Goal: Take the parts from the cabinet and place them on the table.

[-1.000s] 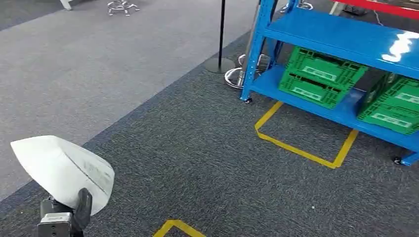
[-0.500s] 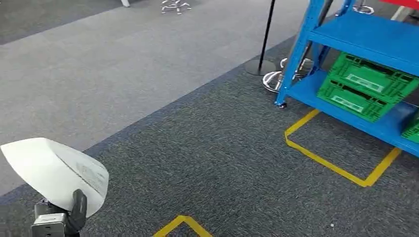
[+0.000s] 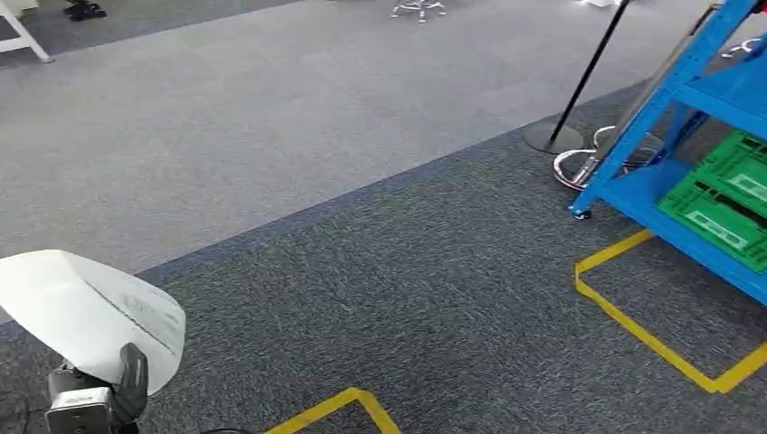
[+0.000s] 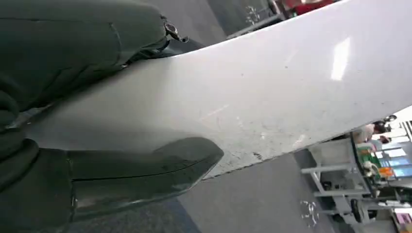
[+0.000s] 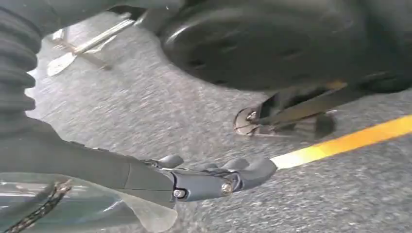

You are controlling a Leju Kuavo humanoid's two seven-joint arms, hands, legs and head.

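One white part (image 3: 86,312) gripped in the left hand (image 3: 108,398) at near left, right hand (image 5: 214,177) empty with fingers extended, one blue cabinet (image 3: 674,181) far right holding two green crates (image 3: 724,203)

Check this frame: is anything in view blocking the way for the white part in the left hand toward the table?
No table is in view, so the route cannot be judged. The left hand holds the white part over open carpet. The blue shelf with green crates stands off to the right.
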